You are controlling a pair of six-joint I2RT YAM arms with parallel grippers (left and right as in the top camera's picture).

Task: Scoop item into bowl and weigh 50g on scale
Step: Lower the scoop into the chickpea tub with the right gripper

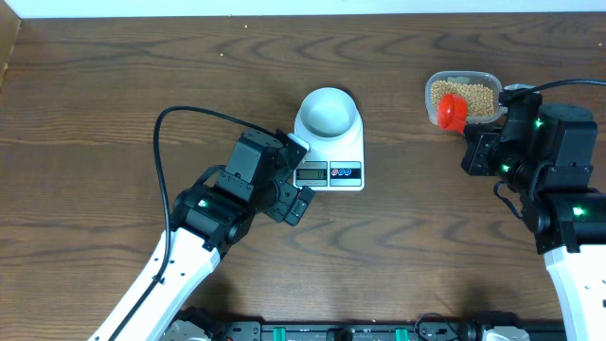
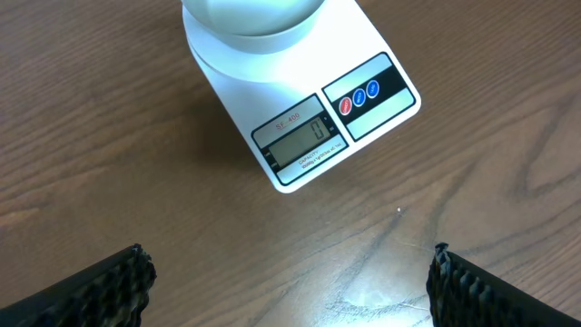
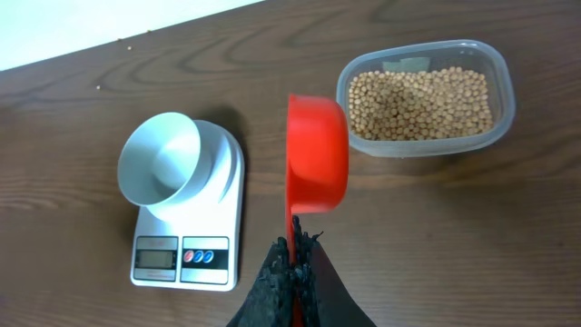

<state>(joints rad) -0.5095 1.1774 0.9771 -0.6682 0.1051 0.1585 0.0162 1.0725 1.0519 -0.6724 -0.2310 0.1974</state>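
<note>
Plainly we are near the start: the bowl [image 1: 328, 112] sits empty on the scale [image 1: 343, 171] (its display shows zero), and the beans [image 3: 422, 100] lie in the clear tub [image 3: 504, 95]. Our right end effector [image 3: 295, 263] is clamped tight on the handle of the red scoop [image 3: 318, 150] beside the tub; our left end effector [image 2: 289, 268] hangs wide open, holding nothing. Scooping and weighing remain.

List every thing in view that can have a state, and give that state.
bowl: empty, on the scale.
scale: on, reads zero.
tub: lidless, holds beans.
red scoop: held, tipped on edge.
left gripper: open, empty.
right gripper: shut on the red scoop's handle.
</note>
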